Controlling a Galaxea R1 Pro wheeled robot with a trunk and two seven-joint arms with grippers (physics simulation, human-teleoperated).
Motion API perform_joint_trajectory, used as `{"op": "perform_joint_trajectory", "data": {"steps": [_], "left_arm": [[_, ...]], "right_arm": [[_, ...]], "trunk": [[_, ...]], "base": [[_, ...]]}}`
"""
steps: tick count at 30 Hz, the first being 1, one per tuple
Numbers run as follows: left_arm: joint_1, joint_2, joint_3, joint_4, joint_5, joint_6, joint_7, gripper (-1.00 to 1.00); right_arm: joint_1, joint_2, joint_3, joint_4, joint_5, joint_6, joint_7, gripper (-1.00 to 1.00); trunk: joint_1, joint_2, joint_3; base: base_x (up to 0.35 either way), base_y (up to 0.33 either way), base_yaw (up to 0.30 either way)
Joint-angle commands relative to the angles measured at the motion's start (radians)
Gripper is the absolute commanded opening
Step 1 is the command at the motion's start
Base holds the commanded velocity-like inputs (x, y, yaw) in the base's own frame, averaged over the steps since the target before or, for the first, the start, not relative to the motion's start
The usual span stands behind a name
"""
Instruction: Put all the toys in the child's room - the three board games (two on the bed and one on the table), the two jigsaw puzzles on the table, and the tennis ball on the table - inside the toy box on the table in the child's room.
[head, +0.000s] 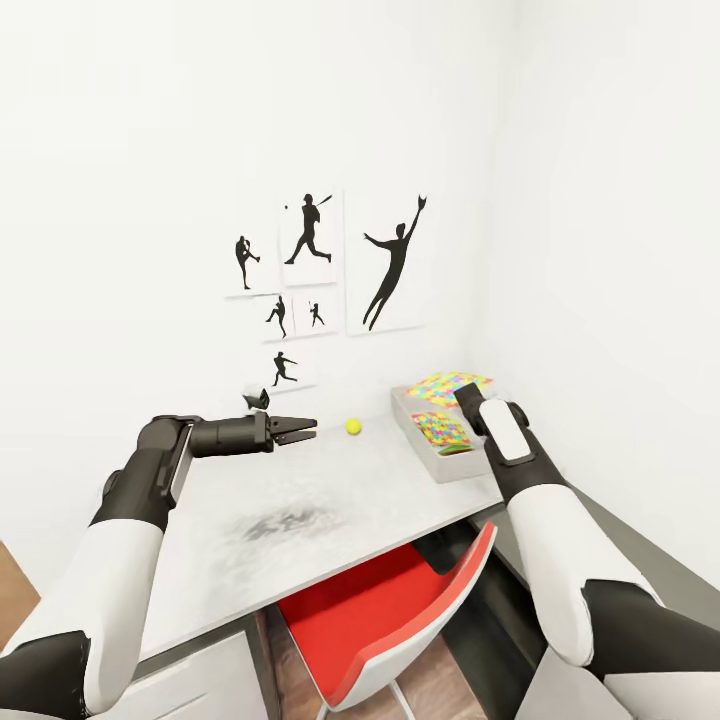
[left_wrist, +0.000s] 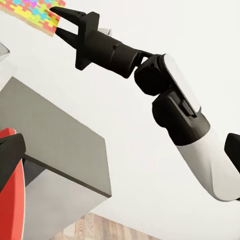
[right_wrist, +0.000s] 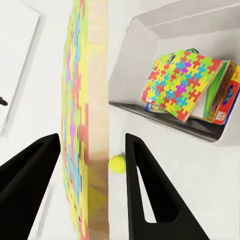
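The right tool (right_wrist: 90, 185) grips a puzzle (right_wrist: 80, 125) over the box (head: 440, 440), ready to drop; the ball (head: 353, 426) waits beyond the open left tool (head: 300, 430).

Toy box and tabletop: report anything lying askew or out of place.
In the toy box, a jigsaw puzzle lies tilted on the board games rather than flat. A second puzzle panel stands on edge between the right gripper fingers, not yet binned. The tennis ball sits loose on the table.
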Motion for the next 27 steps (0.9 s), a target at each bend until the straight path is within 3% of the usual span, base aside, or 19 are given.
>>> {"op": "perform_joint_trajectory", "data": {"steps": [1,9,13,15,17,24,27], "left_arm": [[-0.001,0.000,0.002,-0.001,-0.010,0.011,-0.009,1.00],[-0.001,0.000,0.002,-0.001,-0.010,0.010,-0.009,1.00],[-0.001,0.000,0.002,-0.001,-0.010,0.010,-0.009,1.00],[-0.001,0.000,0.002,-0.001,-0.010,0.010,-0.009,1.00],[-0.001,0.000,0.002,-0.001,-0.010,0.010,-0.009,1.00],[-0.001,-0.001,0.002,-0.001,-0.010,0.010,-0.009,1.00],[-0.001,-0.001,0.002,-0.001,-0.011,0.010,-0.009,1.00]], "right_arm": [[-0.001,0.001,-0.005,0.018,-0.003,0.005,0.011,-1.00],[-0.004,-0.005,-0.009,0.061,-0.010,0.054,0.026,-1.00],[-0.005,-0.020,-0.027,0.064,-0.081,0.109,0.045,-1.00],[-0.005,-0.042,-0.032,0.064,-0.124,0.139,0.054,-1.00],[-0.005,-0.052,-0.034,0.064,-0.143,0.152,0.058,-1.00],[-0.005,-0.061,-0.038,0.062,-0.161,0.160,0.061,-1.00],[-0.005,-0.061,-0.063,0.063,-0.162,0.158,0.063,-1.00]], "trunk": [[0.001,-0.002,-0.001],[0.001,-0.002,-0.001],[0.001,-0.002,-0.001],[0.001,-0.002,-0.001],[0.001,-0.002,-0.001],[0.001,-0.002,-0.001],[0.001,-0.002,-0.001]], "base": [[0.046,0.000,0.000],[0.086,0.000,0.000],[0.033,0.000,0.000],[0.010,0.000,0.000],[0.005,0.000,0.000],[0.001,0.000,0.000],[0.012,0.000,0.000]]}}
